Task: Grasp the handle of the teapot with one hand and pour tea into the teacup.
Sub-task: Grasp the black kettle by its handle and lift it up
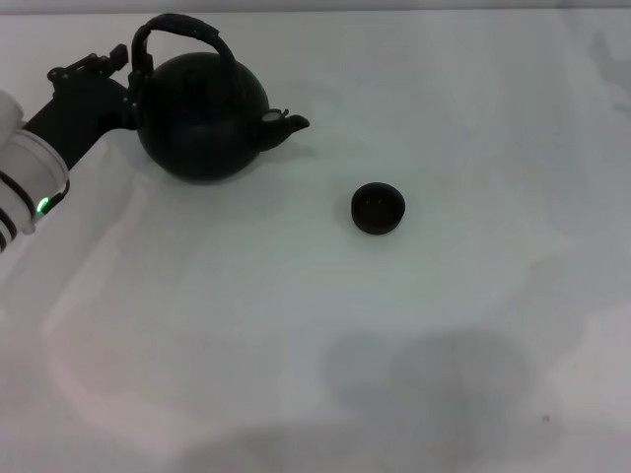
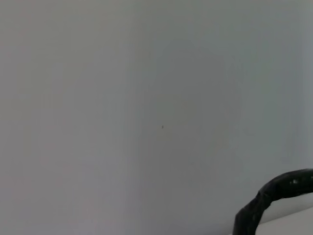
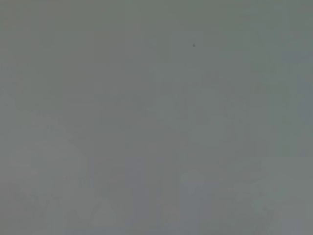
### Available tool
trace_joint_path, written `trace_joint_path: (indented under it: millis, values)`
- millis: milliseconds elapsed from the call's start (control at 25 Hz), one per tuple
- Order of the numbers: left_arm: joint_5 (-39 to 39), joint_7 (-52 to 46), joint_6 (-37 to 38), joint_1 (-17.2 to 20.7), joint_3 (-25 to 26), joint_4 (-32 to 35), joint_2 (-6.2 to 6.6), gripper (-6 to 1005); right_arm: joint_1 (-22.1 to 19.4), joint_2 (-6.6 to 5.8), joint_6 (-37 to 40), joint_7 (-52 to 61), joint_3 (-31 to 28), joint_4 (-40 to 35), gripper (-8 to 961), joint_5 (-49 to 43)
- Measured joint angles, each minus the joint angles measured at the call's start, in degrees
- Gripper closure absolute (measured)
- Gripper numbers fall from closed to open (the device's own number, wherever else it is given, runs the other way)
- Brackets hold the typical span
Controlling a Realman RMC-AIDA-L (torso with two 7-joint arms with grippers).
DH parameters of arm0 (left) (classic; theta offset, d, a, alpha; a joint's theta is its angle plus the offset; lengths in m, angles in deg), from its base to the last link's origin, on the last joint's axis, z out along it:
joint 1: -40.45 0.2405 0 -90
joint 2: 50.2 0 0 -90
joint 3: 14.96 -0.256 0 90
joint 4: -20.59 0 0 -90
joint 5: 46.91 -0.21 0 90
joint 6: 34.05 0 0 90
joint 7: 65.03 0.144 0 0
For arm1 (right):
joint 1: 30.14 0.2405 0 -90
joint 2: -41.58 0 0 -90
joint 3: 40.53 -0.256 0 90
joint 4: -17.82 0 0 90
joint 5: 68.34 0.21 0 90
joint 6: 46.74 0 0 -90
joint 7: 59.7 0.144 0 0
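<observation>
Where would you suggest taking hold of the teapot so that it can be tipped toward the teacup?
Grip the handle, the arched hoop standing upright over the teapot, at its thicker wrapped middle. Come from the pot's left, opposite the spout, which points toward the teacup; the pot then hangs balanced and tips spout-first. The left hand is already at the hoop's left end.

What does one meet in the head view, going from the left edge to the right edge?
left arm's pincer at the left side of the handle → teapot with its spout pointing right → teacup, standing apart on the white table.
</observation>
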Motion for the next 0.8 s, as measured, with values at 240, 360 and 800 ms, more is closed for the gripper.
trace_joint_path:
  millis: [240,360,800]
  values:
    - [-0.13,0.03,-0.21,-0.62,-0.11,-0.03,-0.15,739,-0.26,-0.04,0.03,0.0,0.0,0.0,91,0.0]
    - [-0.49,0.05,-0.22,-1.35,-0.32,-0.09,-0.24,882,-0.38,-0.11,0.03,0.0,0.0,0.0,91,0.0]
    - [-4.45,2.63,3.46,-2.9,-0.45,-0.43,-0.02,910,-0.7,-0.21,0.02,0.0,0.01,0.0,92,0.0]
